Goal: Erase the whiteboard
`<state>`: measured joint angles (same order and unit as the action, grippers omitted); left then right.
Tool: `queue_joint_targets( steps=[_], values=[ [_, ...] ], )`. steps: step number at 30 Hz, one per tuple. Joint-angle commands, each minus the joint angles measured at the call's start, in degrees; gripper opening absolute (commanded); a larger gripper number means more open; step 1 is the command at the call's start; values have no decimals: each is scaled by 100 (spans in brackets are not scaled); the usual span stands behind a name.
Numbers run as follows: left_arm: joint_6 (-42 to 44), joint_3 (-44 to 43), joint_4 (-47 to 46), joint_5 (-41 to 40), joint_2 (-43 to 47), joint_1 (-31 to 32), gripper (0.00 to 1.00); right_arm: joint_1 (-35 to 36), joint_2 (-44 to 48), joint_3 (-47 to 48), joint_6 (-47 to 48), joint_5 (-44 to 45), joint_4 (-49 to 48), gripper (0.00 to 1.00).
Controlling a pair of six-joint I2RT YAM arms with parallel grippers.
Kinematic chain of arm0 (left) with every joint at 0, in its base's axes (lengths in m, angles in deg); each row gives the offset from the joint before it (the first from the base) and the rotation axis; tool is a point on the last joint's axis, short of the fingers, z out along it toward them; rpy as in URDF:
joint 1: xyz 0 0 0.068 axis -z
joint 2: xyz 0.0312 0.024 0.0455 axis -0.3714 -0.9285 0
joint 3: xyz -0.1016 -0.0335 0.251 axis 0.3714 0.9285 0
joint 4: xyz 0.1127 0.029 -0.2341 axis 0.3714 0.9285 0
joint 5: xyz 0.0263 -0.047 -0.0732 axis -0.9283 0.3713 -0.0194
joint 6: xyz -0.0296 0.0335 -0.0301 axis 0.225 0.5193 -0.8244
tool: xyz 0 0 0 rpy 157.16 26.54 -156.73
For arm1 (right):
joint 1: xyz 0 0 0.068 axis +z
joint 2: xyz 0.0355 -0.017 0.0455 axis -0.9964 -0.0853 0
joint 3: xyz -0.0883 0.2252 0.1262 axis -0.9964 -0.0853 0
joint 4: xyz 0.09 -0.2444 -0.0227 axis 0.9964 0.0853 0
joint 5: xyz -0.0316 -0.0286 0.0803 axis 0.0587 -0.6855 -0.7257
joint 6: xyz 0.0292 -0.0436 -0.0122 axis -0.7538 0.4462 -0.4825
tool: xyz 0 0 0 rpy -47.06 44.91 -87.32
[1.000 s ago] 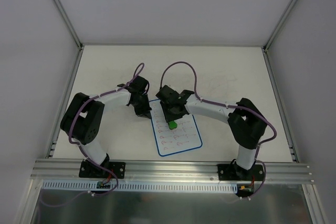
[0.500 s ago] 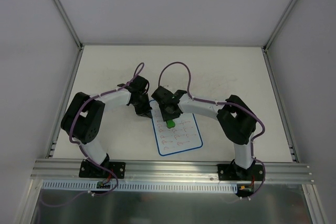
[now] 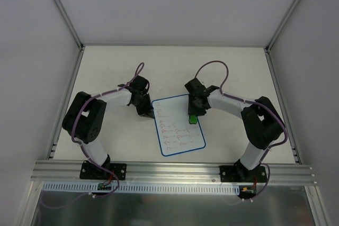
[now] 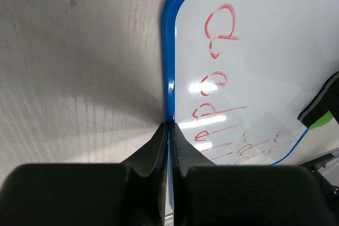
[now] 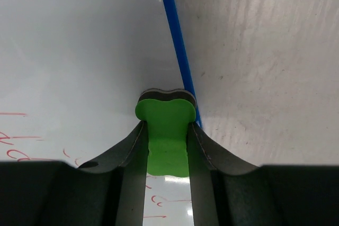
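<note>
The right claw [image 5: 167, 125] squeezes the green eraser [image 5: 165, 110], which sits at the right blue edge of the whiteboard [image 5: 79, 51]. The left claw [image 4: 168, 126] is closed tight, with its tips at the board's left edge. The whiteboard lies flat on the table [image 3: 228, 72] between both arms, with red marks on it.

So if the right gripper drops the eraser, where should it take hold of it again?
Across the narrow waist of the eraser, fingers on its two scooped-in sides, coming down from above. The bone shape flares into lobes at the end, which should stop it sliding out; the right gripper holds it that way now.
</note>
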<state>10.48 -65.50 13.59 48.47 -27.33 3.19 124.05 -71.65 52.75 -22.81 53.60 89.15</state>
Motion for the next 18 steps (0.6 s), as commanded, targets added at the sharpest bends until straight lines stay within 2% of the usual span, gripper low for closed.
queue_joint_targets(
  steps=[1,9,14,17,18],
  values=[
    [165,102,229,-541,-374,-100,0,-44,-228,-471,142,112,684,1],
    [156,-354,238,-427,-471,-152,0,219,-596,64,203,-117,481,0],
    [173,-829,230,-260,-795,-486,0,255,-1123,951,230,-127,472,0],
    [200,-1041,230,-66,-797,-610,14,263,-1379,1416,212,-153,481,0],
    [191,-1050,238,-57,-753,-610,26,263,-1423,1505,212,-170,481,0]
  ],
)
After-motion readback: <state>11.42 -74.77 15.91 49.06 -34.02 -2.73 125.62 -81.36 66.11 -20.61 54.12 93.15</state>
